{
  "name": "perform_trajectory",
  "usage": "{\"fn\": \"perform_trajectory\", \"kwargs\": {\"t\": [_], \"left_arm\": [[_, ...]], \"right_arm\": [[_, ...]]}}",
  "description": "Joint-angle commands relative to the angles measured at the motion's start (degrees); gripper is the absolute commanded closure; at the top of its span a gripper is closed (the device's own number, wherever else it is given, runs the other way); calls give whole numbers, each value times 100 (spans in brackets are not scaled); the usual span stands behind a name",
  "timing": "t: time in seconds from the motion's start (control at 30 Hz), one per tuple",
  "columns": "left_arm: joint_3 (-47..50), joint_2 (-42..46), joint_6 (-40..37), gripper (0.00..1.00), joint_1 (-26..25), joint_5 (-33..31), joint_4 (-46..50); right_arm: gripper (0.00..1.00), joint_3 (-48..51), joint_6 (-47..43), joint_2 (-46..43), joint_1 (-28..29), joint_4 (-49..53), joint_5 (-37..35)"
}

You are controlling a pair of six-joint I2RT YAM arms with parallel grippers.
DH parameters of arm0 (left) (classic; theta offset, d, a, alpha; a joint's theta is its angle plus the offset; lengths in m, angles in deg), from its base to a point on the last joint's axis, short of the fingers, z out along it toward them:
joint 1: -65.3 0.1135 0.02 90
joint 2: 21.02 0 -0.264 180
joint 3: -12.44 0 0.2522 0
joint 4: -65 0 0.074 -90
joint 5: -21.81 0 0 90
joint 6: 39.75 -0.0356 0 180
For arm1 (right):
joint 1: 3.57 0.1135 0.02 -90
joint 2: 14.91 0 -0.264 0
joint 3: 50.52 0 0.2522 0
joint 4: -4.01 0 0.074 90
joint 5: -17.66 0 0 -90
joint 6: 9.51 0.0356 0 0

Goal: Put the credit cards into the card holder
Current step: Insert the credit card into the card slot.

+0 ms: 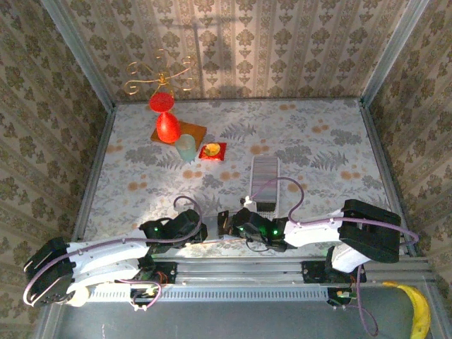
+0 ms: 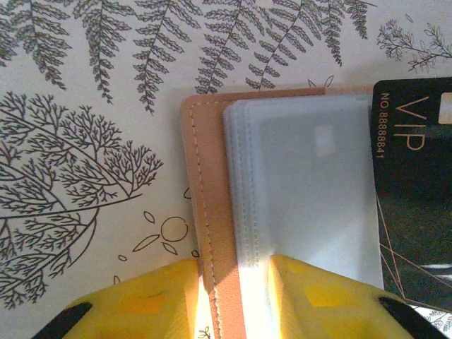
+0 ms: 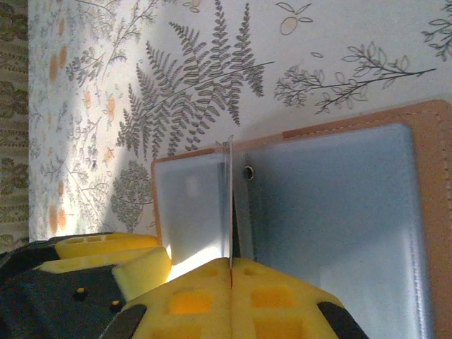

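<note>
Fern-and-blossom cloth covers the table (image 1: 318,134), with patterned wallpaper on three sides. Far back stand a red vase (image 1: 166,127) and a clear cup (image 1: 265,175).

Both arms lie folded low along the near edge. The left arm (image 1: 106,251) reaches rightward from its base and the right arm (image 1: 318,229) reaches leftward, so the left gripper (image 1: 205,229) and right gripper (image 1: 224,224) come nose to nose just in front of the bases, near the table's middle.

From the left wrist, the card holder (image 2: 208,212) lies flat on the cloth, its tan stitched cover on the left and a stack of pale clear sleeves on top of it. The left gripper (image 2: 233,272) points down at it with its yellow fingers (image 2: 152,296) partly apart, straddling the left edge of cover and sleeves. I cannot tell whether they pinch it or only rest there.

A dark credit card (image 2: 409,212) with gold VIP lettering overlaps the right side of the sleeves.

From the right wrist, the card holder (image 3: 431,212) lies open and the credit card (image 3: 229,205) shows edge-on as a thin line rising from the right gripper (image 3: 231,272). That gripper's yellow pads (image 3: 191,300) are pressed together on the card. One left-gripper finger (image 3: 141,272) sits just beside the holder's left corner.
</note>
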Motion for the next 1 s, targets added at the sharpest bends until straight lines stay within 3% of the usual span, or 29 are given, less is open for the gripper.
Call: {"fn": "perform_trajectory", "kwargs": {"t": [0.0, 0.73, 0.97], "left_arm": [[130, -18, 67, 68, -35, 7, 144], [112, -27, 62, 70, -34, -2, 120], [111, -27, 49, 72, -42, 10, 117]], "right_arm": [[100, 80, 112, 68, 53, -111, -44], [100, -7, 310, 61, 81, -55, 412], [100, -72, 217, 132, 81, -62, 273]]}}
